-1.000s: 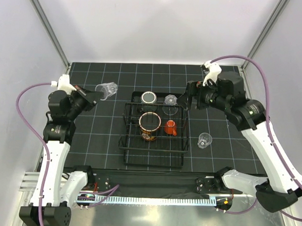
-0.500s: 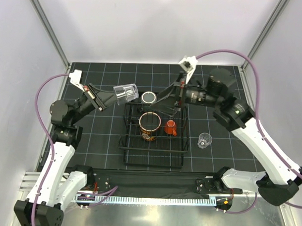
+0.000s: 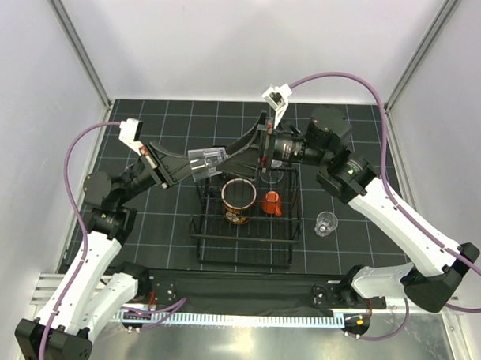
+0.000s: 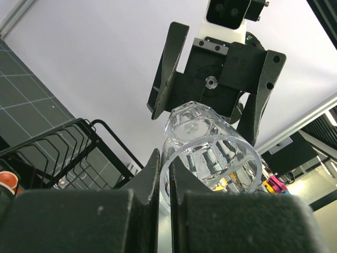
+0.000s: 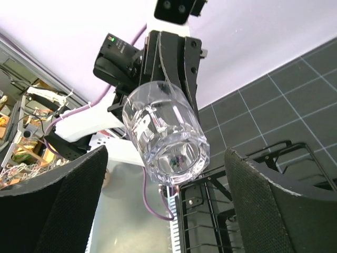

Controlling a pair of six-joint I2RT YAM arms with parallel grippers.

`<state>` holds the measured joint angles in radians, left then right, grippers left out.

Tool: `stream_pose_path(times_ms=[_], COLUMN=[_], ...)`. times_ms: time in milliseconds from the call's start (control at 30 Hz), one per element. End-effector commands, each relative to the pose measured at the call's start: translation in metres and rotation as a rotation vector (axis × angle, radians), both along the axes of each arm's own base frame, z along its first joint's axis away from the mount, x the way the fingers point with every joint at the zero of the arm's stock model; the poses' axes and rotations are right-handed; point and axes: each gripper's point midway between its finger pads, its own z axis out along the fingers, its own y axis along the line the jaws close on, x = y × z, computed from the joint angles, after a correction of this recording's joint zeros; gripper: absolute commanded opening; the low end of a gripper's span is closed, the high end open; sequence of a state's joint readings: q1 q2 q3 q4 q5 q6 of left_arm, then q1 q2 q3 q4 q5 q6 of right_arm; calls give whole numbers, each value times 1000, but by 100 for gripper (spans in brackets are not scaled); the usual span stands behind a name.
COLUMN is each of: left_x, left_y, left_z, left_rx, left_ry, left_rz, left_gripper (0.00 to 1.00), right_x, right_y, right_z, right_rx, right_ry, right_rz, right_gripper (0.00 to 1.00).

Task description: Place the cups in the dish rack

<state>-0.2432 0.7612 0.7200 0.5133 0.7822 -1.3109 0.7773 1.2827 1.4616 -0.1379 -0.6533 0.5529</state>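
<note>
**Hand-over of a clear cup above the dish rack.**

The left gripper [image 4: 164, 164] is closed to a narrow slit on the rim wall of the held clear cup [image 4: 210, 142], one finger inside and one outside. It carries the cup on its side in the air over the far-left corner of the dish rack [image 3: 199, 226], which sits mid-worktop. The right gripper [image 3: 232, 154] faces the cup's base with its jaws spread wide on either side, grasping nothing. We judge the step to be a transfer between arms. Next, the right jaws must close on the cup body before the left ones release. The large mug [image 3: 238, 200] and orange cup [image 3: 272, 203] stand in the rack, and a loose clear cup [image 3: 326, 223] stands toward the right edge.
</note>
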Motion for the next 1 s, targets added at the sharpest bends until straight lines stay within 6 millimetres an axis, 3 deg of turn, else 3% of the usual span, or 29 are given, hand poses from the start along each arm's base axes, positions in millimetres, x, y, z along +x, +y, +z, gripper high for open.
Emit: stream_pose_path(times_ms=[0,300,633,833,933,967], left_x=[-13,-16,-24,-23,-21,-21], left_y=[1,0,0,-2,-1,-1], left_z=[17,19,29,30,31,32], left_rx=[-34,-49,-77,-79,-86,-88], left_ry=[-76,-75,-96,-92,-84,-84], left_rz=[-18,-30,-43,-52,-46,-46], left_gripper=[0,0,0,0,0,0], right_x=[-5,-8,-12,-14,-15,-14], right_y=[-2,7,16,20,21,21], right_z=[34,32,29,31,32,33], right_rx=[100,120,121,130,133,134], right_ry=[-66,-42,-19,-15,-11,-6], right_rz=[2,47,66,78,79,76], right_gripper=[87,74,70,52,36,27])
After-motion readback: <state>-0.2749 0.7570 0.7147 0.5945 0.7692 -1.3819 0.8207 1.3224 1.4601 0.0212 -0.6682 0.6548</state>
